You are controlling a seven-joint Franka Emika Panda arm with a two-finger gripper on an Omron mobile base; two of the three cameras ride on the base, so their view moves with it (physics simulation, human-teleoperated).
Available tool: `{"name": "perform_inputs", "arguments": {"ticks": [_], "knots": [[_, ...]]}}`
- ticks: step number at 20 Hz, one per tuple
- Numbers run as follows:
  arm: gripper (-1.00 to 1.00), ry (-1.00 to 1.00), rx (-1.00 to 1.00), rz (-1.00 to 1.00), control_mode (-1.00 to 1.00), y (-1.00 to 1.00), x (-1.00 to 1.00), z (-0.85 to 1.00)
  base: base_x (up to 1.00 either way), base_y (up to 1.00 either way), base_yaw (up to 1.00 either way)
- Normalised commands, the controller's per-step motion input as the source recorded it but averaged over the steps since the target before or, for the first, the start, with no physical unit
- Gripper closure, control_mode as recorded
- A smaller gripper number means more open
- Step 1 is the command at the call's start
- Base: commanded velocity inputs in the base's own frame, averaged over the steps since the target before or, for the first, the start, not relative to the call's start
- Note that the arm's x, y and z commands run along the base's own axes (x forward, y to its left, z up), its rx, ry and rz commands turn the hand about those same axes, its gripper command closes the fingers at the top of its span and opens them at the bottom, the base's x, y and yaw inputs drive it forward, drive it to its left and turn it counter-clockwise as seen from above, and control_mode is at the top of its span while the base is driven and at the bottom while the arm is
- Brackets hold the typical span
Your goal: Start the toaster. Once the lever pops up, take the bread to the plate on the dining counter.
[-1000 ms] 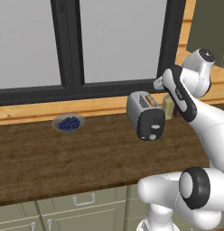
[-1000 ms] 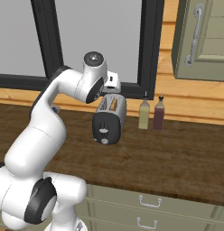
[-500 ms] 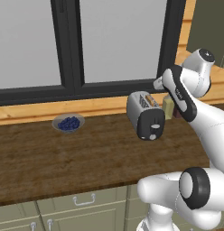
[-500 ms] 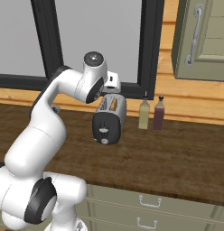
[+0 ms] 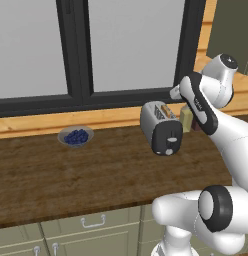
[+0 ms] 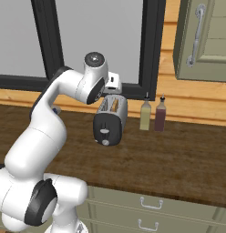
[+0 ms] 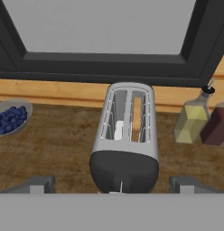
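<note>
Two slots ran along the top of the toaster [image 7: 126, 131], and the right-hand one held the bread [image 7: 137, 118], a tan slice seen edge-on and sunk between the wire guides. No brand, label or other writing could be read on anything in the pictures. The toaster was a rounded silver-grey body with a dark end panel facing the robot; on that panel in the left base view sat the lever [image 5: 171, 139], a small pale tab, with a small round knob [image 5: 169, 151] below it. It stood on the brown wood-grain worktop [image 5: 96, 175], near the back edge under a dark-framed window [image 5: 131, 50]. A yellowish bottle [image 6: 145, 115] and a dark red bottle [image 6: 160, 113] stood side by side just to the toaster's right, apart from it. A small grey bowl of blueberries [image 5: 75, 136] lay well off to its left on the same worktop. Beige drawers [image 6: 151, 207] with metal handles ran under the worktop's front edge. The gripper [image 7: 112, 185] hung above the near end of the toaster, its jaws spread wide with nothing between them; one finger tip [image 7: 36, 184] showed at the lower left of the hand view and the other at the lower right, the dark end panel lying between them.
</note>
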Motion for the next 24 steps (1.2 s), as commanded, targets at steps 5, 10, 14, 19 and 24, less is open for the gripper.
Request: {"name": "perform_inputs", "arguments": {"ticks": [5,10,14,19,24], "knots": [[-1.00,0.00,0.00,0.00,-1.00,0.00,0.00,0.00,0.00,0.00,0.00],[-1.00,0.00,0.00,0.00,-1.00,0.00,0.00,0.00,0.00,0.00,0.00],[-1.00,0.00,0.00,0.00,-1.00,0.00,0.00,0.00,0.00,0.00,0.00],[-1.00,0.00,0.00,0.00,-1.00,0.00,0.00,0.00,0.00,0.00,0.00],[-1.00,0.00,0.00,0.00,-1.00,0.00,0.00,0.00,0.00,0.00,0.00]]}}
